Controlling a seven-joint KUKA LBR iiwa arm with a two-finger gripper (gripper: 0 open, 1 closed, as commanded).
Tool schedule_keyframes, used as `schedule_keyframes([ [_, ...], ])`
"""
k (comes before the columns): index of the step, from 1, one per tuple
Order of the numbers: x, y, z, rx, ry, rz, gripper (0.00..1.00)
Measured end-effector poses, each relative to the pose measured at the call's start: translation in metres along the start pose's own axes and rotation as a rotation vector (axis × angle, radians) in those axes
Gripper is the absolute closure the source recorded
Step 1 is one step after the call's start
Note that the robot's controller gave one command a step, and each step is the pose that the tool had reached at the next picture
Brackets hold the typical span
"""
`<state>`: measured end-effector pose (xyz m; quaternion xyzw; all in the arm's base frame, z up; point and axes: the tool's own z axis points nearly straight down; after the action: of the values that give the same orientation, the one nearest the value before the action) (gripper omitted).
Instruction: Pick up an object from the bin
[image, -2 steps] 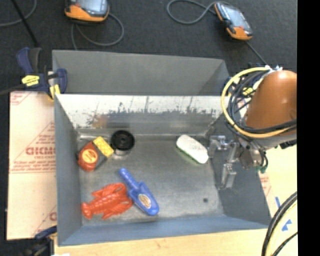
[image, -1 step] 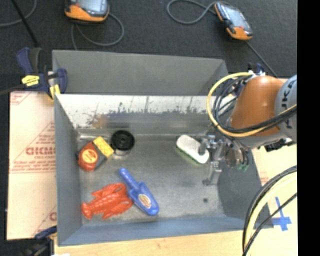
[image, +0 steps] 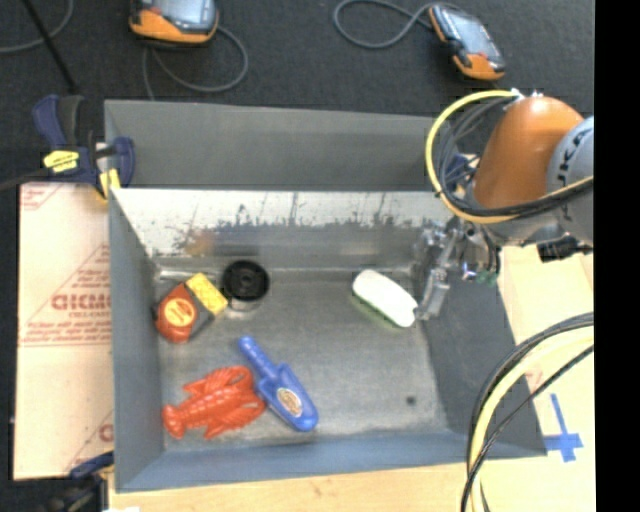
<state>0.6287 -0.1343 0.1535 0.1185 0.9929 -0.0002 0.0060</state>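
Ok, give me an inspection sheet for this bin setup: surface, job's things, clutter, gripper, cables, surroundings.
Surface: grey bin, floor and back wall scuffed.
Job's things: white and green pad on the right; red lobster, blue scoop, orange, yellow and grey tape measure, black ring on the left.
Clutter: nothing seen.
Gripper: gripper low by the right wall, beside the pad.
Cables: yellow loop round the wrist; black and white cables lower right; cord on the floor behind the bin.
Surroundings: two orange and grey devices on the dark floor.

Dark floor crossed by thin black cables
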Motion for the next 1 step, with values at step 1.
schedule_keyframes([
  [1,0.0070,0.0103,0.0326,0.002,0.009,-0.008,0.00],
])
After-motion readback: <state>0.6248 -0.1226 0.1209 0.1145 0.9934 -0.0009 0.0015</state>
